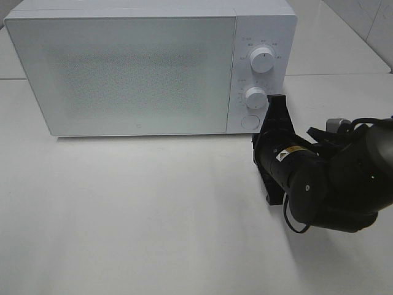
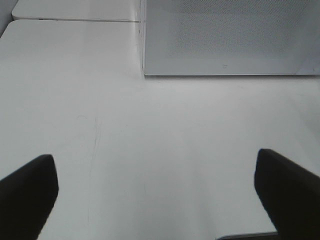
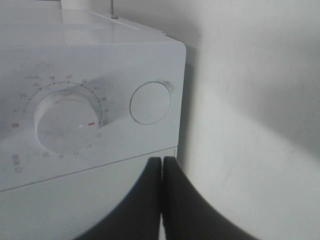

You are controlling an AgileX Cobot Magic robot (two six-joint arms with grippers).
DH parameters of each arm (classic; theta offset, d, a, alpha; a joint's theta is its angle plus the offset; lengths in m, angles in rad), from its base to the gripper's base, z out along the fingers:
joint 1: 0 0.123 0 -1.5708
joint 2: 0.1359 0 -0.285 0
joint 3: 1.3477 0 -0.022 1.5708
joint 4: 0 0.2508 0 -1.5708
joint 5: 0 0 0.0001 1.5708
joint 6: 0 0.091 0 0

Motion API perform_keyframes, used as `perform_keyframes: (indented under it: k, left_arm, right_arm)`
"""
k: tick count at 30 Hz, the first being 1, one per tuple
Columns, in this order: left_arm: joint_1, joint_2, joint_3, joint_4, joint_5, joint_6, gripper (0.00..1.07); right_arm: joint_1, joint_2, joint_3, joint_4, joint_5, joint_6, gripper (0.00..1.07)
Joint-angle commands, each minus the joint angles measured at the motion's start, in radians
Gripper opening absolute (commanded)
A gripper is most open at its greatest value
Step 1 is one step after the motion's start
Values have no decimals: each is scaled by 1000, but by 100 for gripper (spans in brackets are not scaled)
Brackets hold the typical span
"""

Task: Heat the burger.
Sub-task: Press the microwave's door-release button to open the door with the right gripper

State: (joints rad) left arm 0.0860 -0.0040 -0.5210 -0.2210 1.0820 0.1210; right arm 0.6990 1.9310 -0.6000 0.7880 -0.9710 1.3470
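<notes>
No burger showed, presumably behind the microwave door (image 1: 123,74), while the right hand (image 1: 276,101), pinched shut and empty, sat nearer than the wide-open left hand (image 2: 156,172) to the round button (image 1: 250,121) at its eleven o'clock.

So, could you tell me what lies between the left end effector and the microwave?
Only bare white table, from the open left end effector to the microwave front; the left wrist view shows it.
</notes>
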Motion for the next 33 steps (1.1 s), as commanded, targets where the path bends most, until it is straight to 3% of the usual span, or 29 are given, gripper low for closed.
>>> perform_keyframes:
  k: [1,16,33]
  left_arm:
    - [1,-13,4,-9,-12,-5,100]
    - [1,-5,4,-10,-12,-5,100]
    - [1,-5,4,-10,-12,-5,100]
  right_arm:
    - [-31,23,-31,-22,3,4,0]
    - [-124,108,-171,-95,72,1,0]
    - [-159,160,-234,-118,82,-2,0]
